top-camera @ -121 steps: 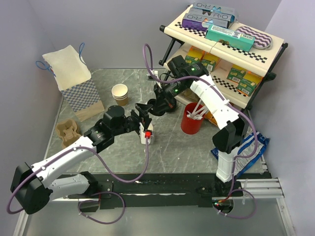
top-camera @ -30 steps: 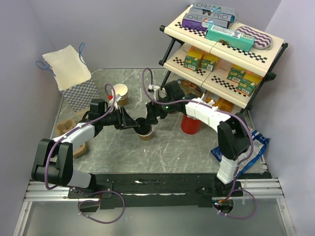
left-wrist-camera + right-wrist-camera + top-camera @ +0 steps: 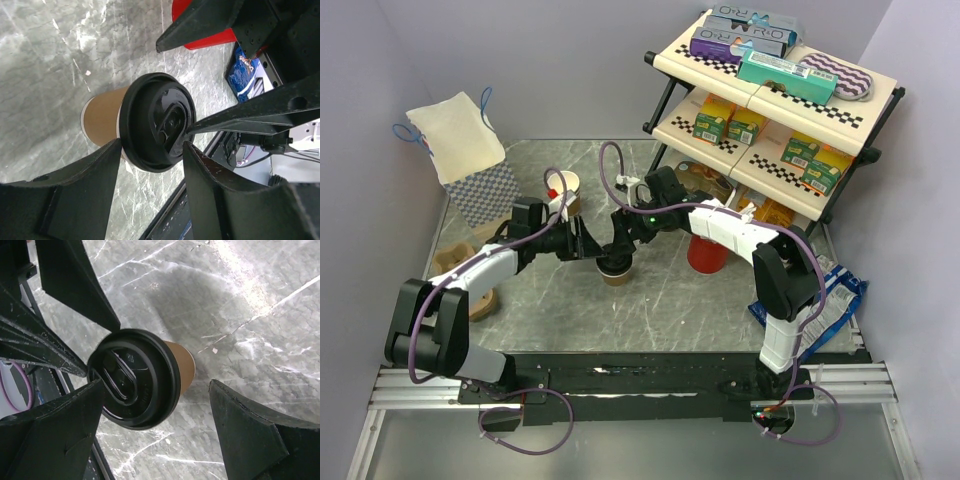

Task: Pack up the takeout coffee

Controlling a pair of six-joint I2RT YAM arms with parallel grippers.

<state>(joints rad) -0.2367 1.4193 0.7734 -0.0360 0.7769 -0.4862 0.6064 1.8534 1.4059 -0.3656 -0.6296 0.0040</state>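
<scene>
The left jaws stand apart on either side of the black lid (image 3: 155, 122) of a brown paper cup (image 3: 102, 122). They sit close to its rim, and I cannot tell whether they touch it. The right jaws come in from the opposite side, spread much wider. One finger is near the lid and the other well clear. The cup stands upright on the surface (image 3: 670, 300) on its own base, probably so that neither arm has to carry it while the grip is sorted out. Behind the right jaws is a red cup (image 3: 708, 250). Behind the left jaws lie a cardboard carrier (image 3: 448, 262) and a paper bag (image 3: 470, 160), the likely places for packing. No second lidded cup is in view.
</scene>
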